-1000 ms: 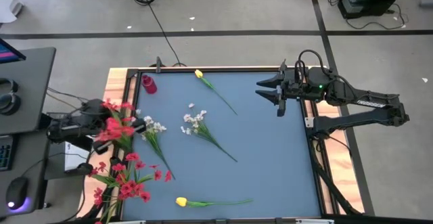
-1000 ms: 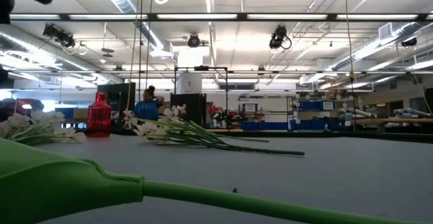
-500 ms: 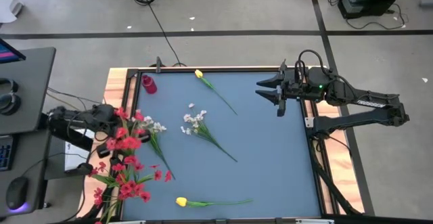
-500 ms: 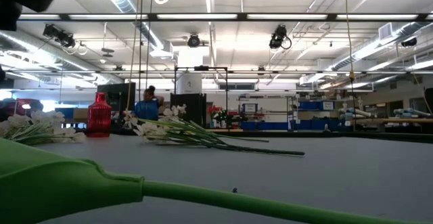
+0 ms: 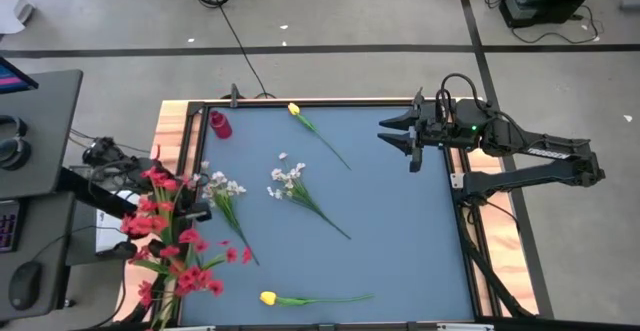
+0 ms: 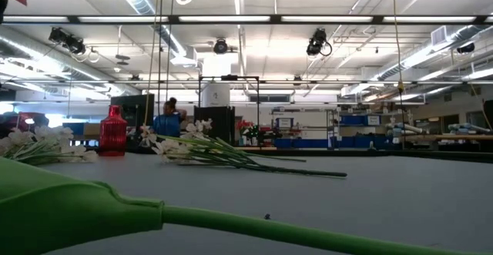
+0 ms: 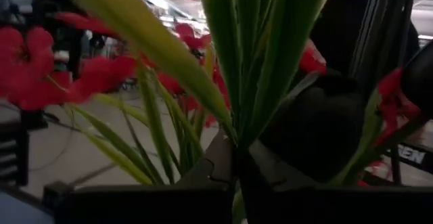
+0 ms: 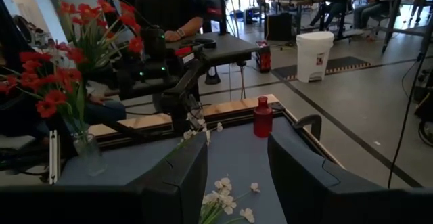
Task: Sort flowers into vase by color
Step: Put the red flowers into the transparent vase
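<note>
While the high view shows the left gripper (image 5: 190,214) off the table's left edge amid a red-blossomed spray with green stems (image 5: 160,216), only the left wrist view shows its fingers clamped on those stems (image 7: 237,68). Far from it, the right gripper (image 5: 398,138) hangs parted. Beyond both, the small pinkish-red vase (image 5: 219,124) stands in the table's corner. "EN" lettering shows partly in the left wrist view.

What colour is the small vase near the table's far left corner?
Pinkish-red; the vase shows best in the low view.
</note>
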Robot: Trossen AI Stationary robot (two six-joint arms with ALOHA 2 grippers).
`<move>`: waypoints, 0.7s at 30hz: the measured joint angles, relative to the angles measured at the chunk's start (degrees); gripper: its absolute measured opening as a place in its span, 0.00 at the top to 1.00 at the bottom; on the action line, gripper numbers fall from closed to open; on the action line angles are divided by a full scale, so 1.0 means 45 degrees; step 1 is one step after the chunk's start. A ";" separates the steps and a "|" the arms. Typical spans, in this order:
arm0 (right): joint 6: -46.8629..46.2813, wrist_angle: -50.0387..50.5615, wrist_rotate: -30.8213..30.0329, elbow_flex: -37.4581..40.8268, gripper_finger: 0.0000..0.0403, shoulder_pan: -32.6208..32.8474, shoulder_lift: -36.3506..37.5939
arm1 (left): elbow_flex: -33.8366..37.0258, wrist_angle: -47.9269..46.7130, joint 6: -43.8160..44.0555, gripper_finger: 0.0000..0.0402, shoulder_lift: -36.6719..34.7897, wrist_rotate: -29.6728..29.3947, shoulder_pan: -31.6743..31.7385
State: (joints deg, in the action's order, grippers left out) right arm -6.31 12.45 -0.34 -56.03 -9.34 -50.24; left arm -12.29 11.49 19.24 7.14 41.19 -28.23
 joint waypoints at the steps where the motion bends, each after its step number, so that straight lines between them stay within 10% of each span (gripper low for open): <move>1: 0.0005 0.0000 -0.0005 0.0000 0.59 0.0000 0.0000 | 0.0000 0.0009 -0.0182 0.97 0.0000 -0.0070 -0.0111; 21: 0.0000 -0.0039 0.0000 0.0000 0.59 -0.0004 0.0000 | 0.1409 0.2322 -0.1189 0.96 0.0000 -0.0586 -0.1639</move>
State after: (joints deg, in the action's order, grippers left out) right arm -6.30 12.27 -0.34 -56.03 -9.36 -50.24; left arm -5.95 21.93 13.89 7.14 38.55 -35.61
